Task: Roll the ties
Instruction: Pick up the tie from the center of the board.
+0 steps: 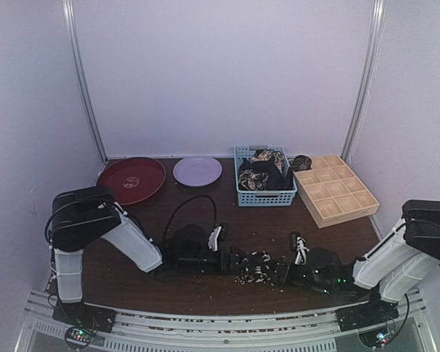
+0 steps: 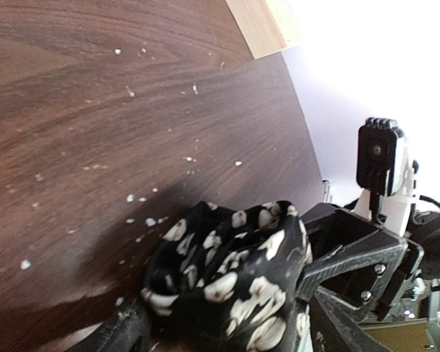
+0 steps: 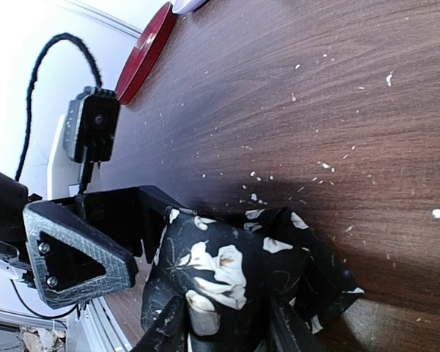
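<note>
**Keep the roll tight between two hands**

The tie [image 1: 259, 268] being worked lies bunched on the desk [image 1: 227, 220] at the near edge, about midway between left and right. The left hand [image 1: 236, 259] is on its left end and the right hand [image 1: 284, 271] on its right. Each wrist view shows printed fabric packed between that hand's fingers, so both look clamped on the tie. The left hand's fingers stand wider apart, with the bundle filling the gap. The other ties [image 1: 262, 170] sit heaped in the blue basket [image 1: 266, 199] at the far side, well apart from the work.

What shows is a loose wad with folds spilling onto the desk, not a neat coil, so I judge the rolling only partly done. To do it well, one hand should pin the core while the other feeds the free fabric round it under light tension, edges aligned. Soft cloth is likely to spring open if both hands let go together, so releases should alternate. The two hands face each other closely, and small turns would avoid finger clashes.
</note>
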You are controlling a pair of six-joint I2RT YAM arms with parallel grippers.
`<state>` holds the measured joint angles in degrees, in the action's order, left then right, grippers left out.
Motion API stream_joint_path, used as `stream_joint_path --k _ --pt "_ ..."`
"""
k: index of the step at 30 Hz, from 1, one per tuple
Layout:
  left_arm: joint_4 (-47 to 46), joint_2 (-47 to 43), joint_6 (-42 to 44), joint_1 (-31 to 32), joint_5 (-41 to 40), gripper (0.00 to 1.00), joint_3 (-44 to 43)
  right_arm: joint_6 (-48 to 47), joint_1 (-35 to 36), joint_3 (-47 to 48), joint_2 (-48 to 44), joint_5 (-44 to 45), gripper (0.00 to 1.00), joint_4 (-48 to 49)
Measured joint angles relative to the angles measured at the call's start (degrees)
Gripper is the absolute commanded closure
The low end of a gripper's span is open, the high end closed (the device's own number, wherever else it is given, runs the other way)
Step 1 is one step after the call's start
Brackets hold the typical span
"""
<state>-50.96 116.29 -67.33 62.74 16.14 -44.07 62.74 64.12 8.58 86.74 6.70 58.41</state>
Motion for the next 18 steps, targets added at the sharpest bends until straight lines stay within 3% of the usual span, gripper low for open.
stream_joint_path --k 5,11,18 --pt "-1.73 2.03 -3.93 0.13 1.38 0.31 -1.53 0.07 -0.63 -0.33 1.84 -1.62 0.63 3.02" --pt "-1.64 3.10 -5.90 0.39 1.77 0.42 -2.34 0.28 -1.49 -0.72 2.75 -3.13 0.55 4.96" --pt "-1.77 3.69 -6.27 0.44 1.95 0.47 -2.47 0.15 -1.53 -0.61 -7.52 -2.56 0.47 -6.19"
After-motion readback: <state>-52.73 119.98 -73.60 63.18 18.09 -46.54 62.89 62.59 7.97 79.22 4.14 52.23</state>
